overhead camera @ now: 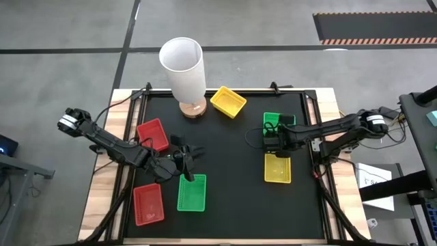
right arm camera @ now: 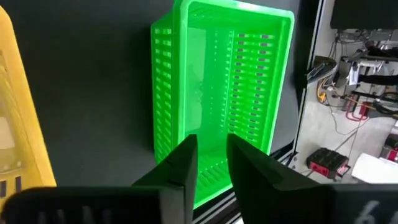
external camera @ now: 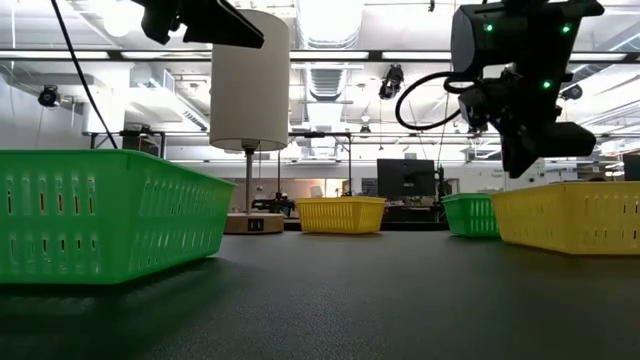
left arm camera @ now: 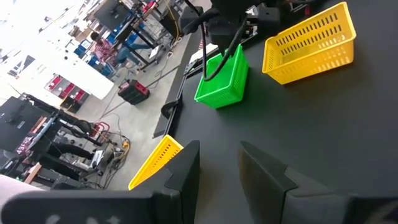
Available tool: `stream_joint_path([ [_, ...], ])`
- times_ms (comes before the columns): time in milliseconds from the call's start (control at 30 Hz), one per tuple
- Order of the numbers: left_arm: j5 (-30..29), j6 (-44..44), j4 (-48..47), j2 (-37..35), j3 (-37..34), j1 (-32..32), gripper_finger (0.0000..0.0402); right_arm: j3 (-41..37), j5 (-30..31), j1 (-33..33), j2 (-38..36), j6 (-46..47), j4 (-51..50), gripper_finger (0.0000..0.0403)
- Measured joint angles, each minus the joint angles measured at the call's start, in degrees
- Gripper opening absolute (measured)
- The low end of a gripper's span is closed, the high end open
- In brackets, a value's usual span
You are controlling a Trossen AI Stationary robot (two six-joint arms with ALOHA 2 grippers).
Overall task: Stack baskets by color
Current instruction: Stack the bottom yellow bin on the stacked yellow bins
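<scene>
Over the green basket (right arm camera: 221, 93) at the table's right, the right gripper (right arm camera: 211, 158) has fingers slightly apart, empty. Off-centre closing could tip it. Left gripper (left arm camera: 217, 171) hangs parted, empty.

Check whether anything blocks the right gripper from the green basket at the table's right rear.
Nothing visible does. The right gripper hangs directly over the near end of the green basket, its fingers slightly parted with only open air beneath. The yellow basket lies beside it, off that path.
</scene>
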Motion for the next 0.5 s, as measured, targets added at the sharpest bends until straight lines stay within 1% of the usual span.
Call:
stream_joint_path([
  [100, 0.0, 0.0, 0.0, 0.0, 0.0, 0.0, 0.0093, 0.9, -0.9, 0.0, -0.9, 1.4, -0.4, 0.0098],
  [233, 0.0, -0.1, 0.0, 0.0, -0.2, 0.0, 0.0093, 2.8, -5.1, 0.0, -2.0, 3.5, -0.4, 0.0112],
  [367, 0.0, -0.1, 0.0, 0.0, -0.4, 0.0, 0.0093, 5.5, -11.0, 0.0, -2.4, 6.9, -0.4, 0.0112],
  [500, 0.0, -0.3, 0.0, 0.0, -0.4, 0.0, 0.0093, 8.8, -16.0, 0.0, -2.3, 10.7, -0.4, 0.0102],
])
